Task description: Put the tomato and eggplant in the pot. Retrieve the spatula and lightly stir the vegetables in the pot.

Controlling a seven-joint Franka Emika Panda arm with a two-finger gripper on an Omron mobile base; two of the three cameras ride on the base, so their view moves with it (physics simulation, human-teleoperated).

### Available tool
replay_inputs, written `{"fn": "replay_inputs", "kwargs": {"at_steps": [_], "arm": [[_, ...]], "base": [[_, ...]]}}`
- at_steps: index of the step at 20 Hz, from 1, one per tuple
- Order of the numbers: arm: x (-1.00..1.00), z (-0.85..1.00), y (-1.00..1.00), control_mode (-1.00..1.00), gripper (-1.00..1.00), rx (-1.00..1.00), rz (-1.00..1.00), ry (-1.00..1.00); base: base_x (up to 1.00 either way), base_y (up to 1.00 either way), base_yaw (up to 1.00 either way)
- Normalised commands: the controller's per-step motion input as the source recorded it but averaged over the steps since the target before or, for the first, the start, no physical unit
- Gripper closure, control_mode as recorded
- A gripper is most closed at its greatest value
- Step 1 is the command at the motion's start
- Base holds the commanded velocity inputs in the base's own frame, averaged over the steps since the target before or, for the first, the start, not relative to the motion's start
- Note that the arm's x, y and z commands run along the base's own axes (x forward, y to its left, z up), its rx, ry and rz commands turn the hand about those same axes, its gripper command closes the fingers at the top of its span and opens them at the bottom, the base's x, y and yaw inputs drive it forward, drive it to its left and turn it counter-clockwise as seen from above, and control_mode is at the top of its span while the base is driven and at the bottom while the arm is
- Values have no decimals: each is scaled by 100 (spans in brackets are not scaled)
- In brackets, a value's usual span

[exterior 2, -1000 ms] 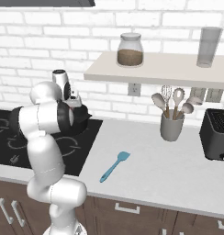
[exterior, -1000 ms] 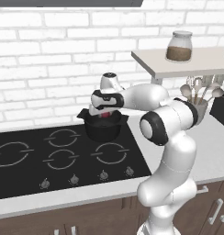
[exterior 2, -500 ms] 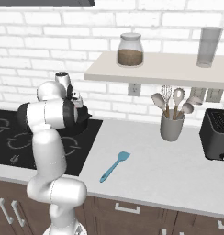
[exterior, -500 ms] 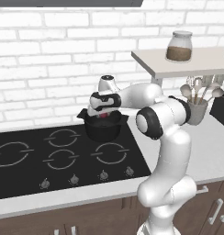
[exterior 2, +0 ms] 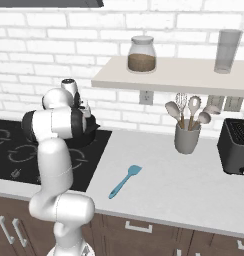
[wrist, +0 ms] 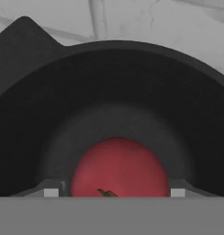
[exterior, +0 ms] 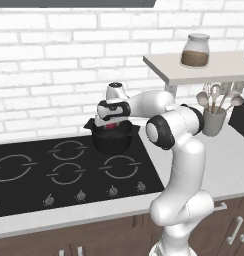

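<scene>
The jaws (exterior: 110,125) hang just over the mouth of the pot, clamped on the tomato (wrist: 118,167); in the hand view the two finger tips (wrist: 51,192) show at either side of the red ball, touching it. The tomato fills the lower middle of that view, a small dark stem mark on its near side, with the pot's dark inner wall curving round behind it. From the left base view a sliver of red (exterior: 110,125) shows between the hand and the pot's rim.

The pot (exterior: 112,140) is squat, matte black, with flat side handles, and stands on the far right burner of the black cooktop (exterior: 39,175). In the right base view it is mostly hidden behind the arm, only a dark edge (exterior 2: 93,131) showing at the cooktop's far right corner.

The spatula (exterior 2: 125,181) lies flat on the pale surface (exterior 2: 169,195) to the right of the cooktop, well apart from the pot, its rounded blade pointing far and right, its handle near and left.

Farther right, by the wall, a grey utensil cup (exterior 2: 187,138) holds beige spoons and a whisk, and a black toaster (exterior 2: 236,146) stands just beside it. On the shelf (exterior 2: 164,75) above are a jar (exterior 2: 141,54) and a glass (exterior 2: 227,44).
</scene>
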Motion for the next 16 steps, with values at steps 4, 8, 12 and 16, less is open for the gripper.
{"fn": "replay_inputs", "kwargs": {"at_steps": [4, 8, 12, 16], "arm": [[0, 0, 0, -100, -100, 0, 0, 0], [-3, 0, 0, -100, -100, 0, 0, 0], [-40, 22, 0, -100, -100, 0, 0, 0], [-73, 52, -1, -100, -100, 0, 0, 0]], "base": [[0, 0, 0], [0, 0, 0], [0, 0, 0], [0, 0, 0]]}}
